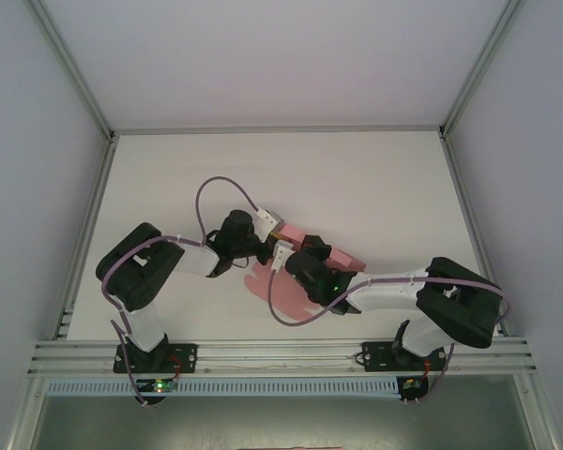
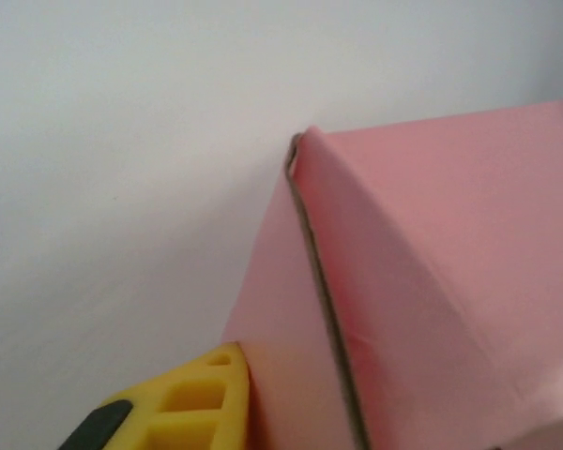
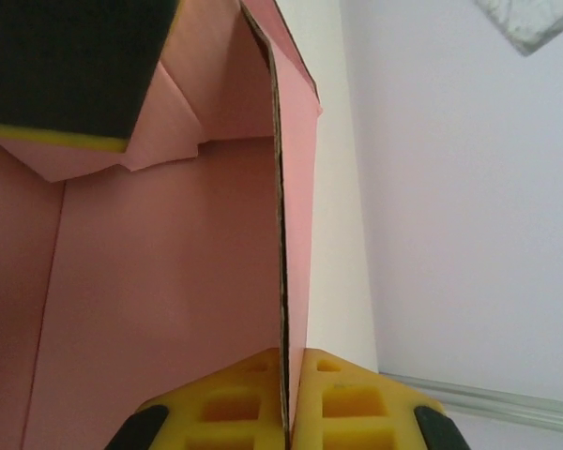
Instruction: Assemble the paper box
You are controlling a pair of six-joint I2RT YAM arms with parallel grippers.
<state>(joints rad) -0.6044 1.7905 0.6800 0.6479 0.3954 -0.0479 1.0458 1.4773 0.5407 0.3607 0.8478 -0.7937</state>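
The right claw [image 3: 288, 380] pinches an upright wall of the paper box [image 3: 169, 281].

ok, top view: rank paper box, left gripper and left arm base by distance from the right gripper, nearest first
1. paper box: clamped in the right gripper, mid-scene.
2. left gripper: just up-left, also on the box.
3. left arm base: farthest, at the near-left edge.

Black-and-white arms [image 1: 136, 267], purple cables [image 1: 216, 183], yellow fingers [image 3: 357, 403]

I can read no text, label, brand or number from here, not even on the paper box [image 2: 450, 234].
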